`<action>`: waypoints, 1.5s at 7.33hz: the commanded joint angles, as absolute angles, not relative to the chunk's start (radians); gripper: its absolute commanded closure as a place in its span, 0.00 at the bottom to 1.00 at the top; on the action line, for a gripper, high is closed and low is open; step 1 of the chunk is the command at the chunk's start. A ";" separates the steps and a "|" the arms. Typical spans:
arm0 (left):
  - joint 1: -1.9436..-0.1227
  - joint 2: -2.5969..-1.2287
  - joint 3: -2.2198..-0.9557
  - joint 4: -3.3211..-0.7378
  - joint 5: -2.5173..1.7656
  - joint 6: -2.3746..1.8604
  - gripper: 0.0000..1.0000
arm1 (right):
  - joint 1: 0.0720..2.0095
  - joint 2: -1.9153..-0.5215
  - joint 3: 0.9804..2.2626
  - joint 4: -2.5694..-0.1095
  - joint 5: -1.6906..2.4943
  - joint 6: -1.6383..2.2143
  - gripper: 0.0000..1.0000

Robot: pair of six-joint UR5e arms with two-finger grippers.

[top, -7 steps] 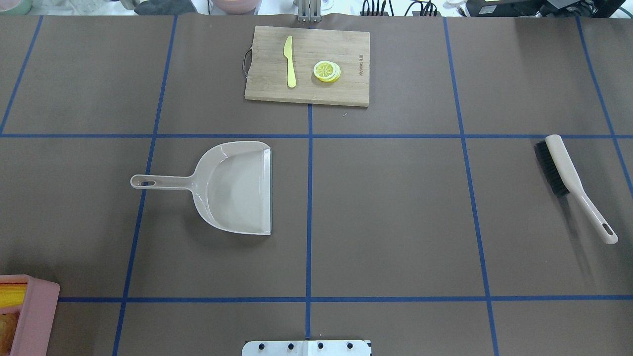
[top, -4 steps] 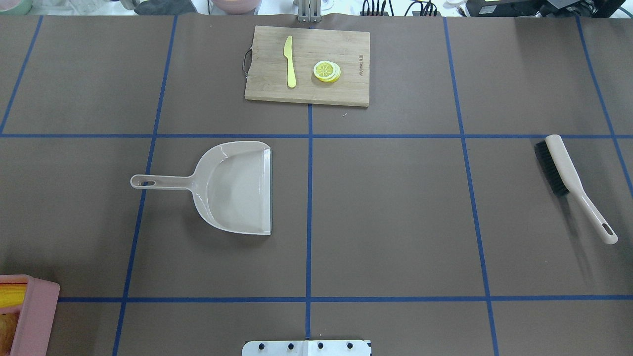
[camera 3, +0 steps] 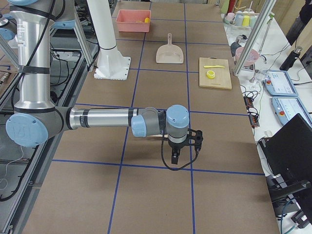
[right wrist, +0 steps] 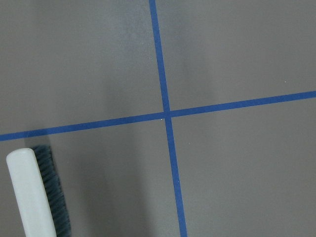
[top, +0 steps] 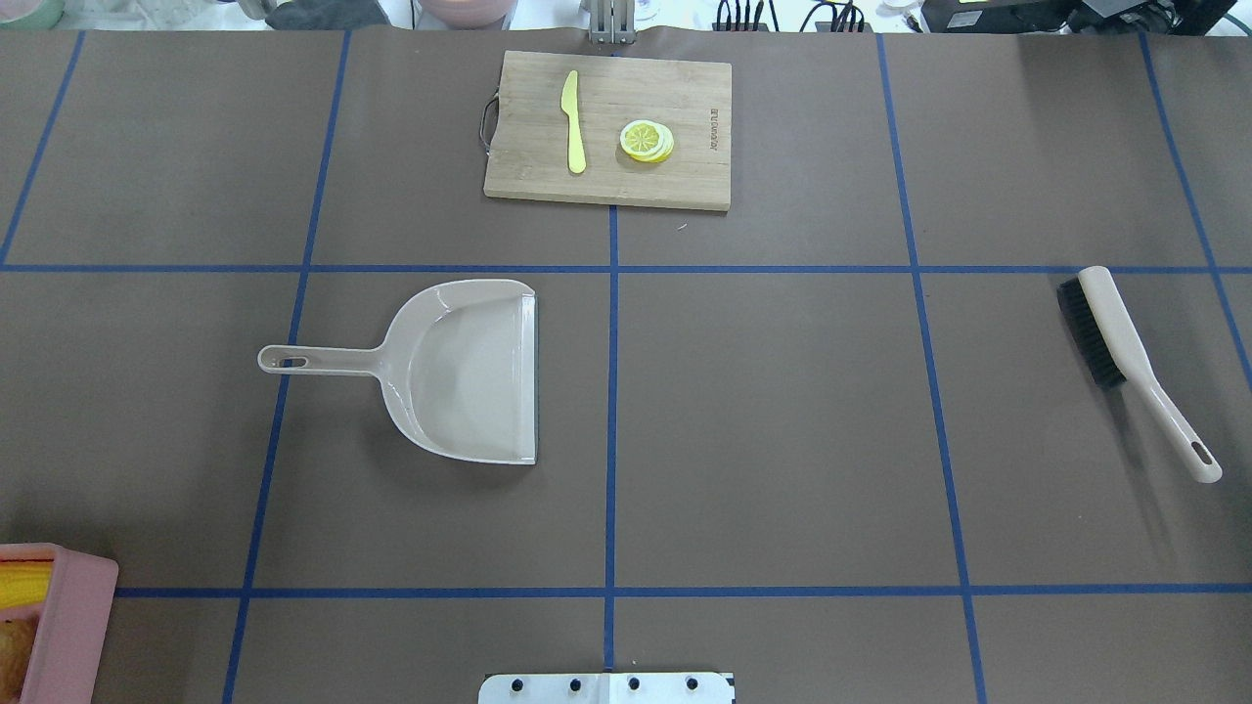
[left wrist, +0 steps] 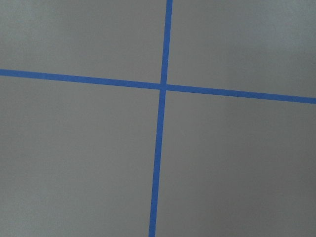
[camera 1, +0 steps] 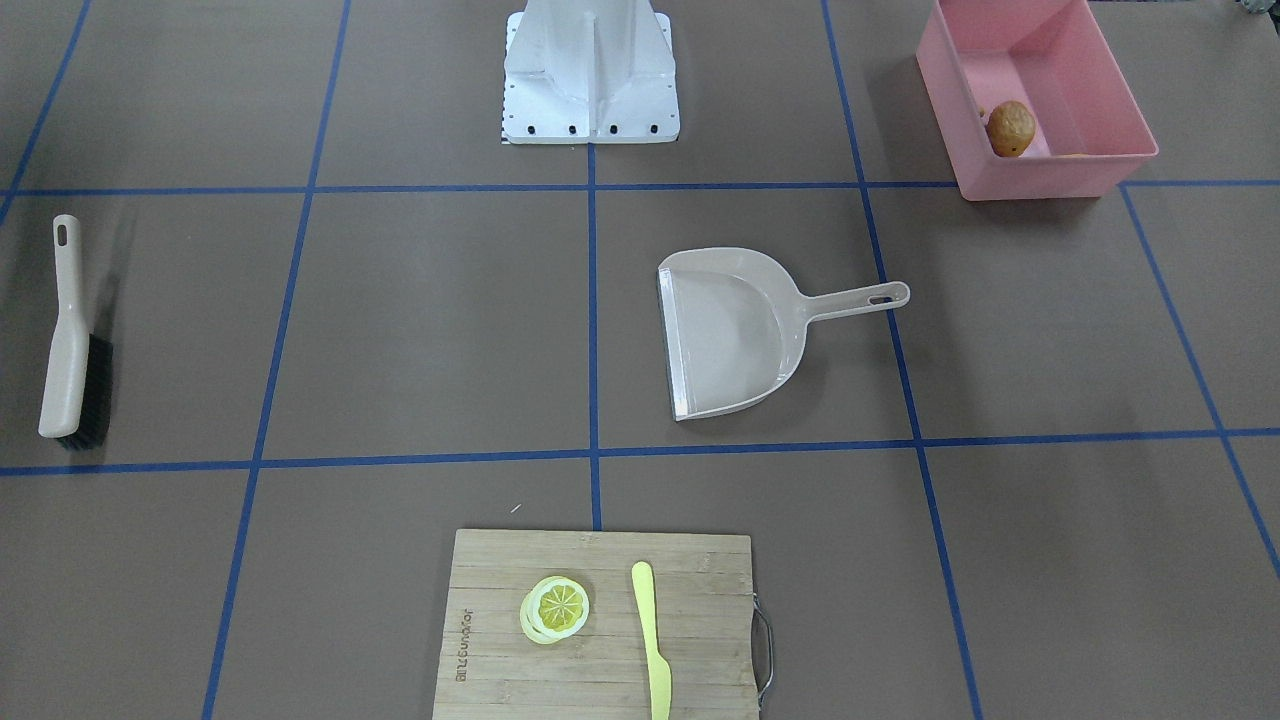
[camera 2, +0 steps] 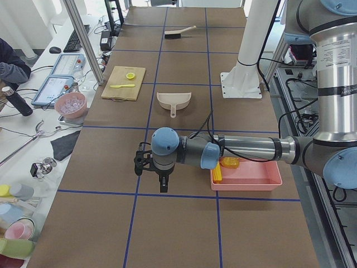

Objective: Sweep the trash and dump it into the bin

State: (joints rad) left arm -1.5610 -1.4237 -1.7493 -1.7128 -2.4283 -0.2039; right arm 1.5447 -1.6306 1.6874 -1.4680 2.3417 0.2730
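The pink bin (camera 1: 1055, 172) stands at the table's corner near the robot's left; it also shows in the overhead view (top: 70, 626). Inside it lie the brown potato (camera 1: 1010, 128), the yellow corn cob (top: 23, 583) and a tan piece that looks like the ginger root (top: 12, 645). The left gripper (camera 2: 163, 187) hangs over bare table beside the bin, pointing down. The right gripper (camera 3: 174, 158) hangs over bare table at the other end. Both show only in the side views, so I cannot tell whether they are open or shut.
The beige dustpan (top: 469, 372) lies empty left of centre. The brush (top: 1125, 352) lies at the right, its head in the right wrist view (right wrist: 29, 197). A wooden cutting board (top: 685, 88) at the far edge holds a lemon slice (top: 646, 141) and yellow knife (top: 574, 122).
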 commanded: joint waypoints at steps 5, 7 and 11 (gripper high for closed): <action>-1.565 -1.396 -1.801 -1.707 -2.422 -0.206 0.02 | 1.545 -1.631 1.687 -1.467 2.339 0.273 0.00; -1.560 -1.410 -1.807 -1.703 -2.421 -0.212 0.02 | 1.545 -1.631 1.687 -1.466 2.339 0.273 0.00; -1.566 -1.368 -1.841 -1.706 -2.422 -0.212 0.02 | 1.545 -1.631 1.689 -1.463 2.339 0.273 0.00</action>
